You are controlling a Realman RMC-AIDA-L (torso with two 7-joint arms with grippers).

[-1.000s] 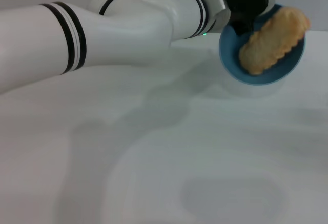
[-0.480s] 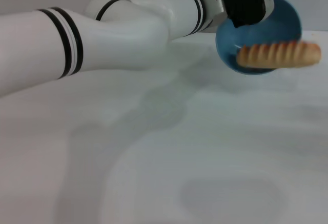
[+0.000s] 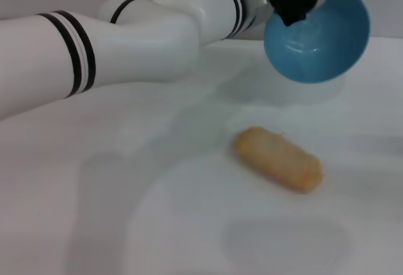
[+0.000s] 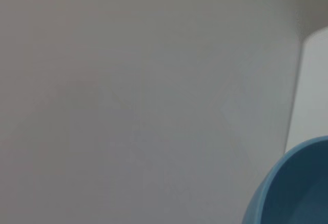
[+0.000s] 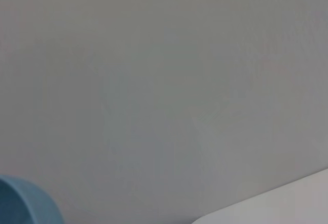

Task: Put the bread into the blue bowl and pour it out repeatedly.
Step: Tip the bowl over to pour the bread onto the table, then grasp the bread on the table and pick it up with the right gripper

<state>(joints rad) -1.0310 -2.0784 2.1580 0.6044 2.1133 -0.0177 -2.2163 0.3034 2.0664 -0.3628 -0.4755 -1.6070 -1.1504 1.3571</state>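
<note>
The blue bowl (image 3: 318,36) hangs in the air at the upper right of the head view, tipped on its side with its empty inside facing me. My left gripper (image 3: 291,1) is shut on the bowl's rim at its upper left. The bread (image 3: 279,159) lies on the white table below the bowl, tan and elongated, apart from the bowl. An edge of the bowl shows in the left wrist view (image 4: 292,188) and in the right wrist view (image 5: 23,203). My right gripper does not show in any view.
My white left arm (image 3: 126,36) with black bands reaches across the top of the head view from the left. The white table (image 3: 126,212) spreads around the bread. A plain grey wall stands behind.
The bowl tipped further over and the bread slid out of it, dropping onto the table below. The bowl is now empty.
</note>
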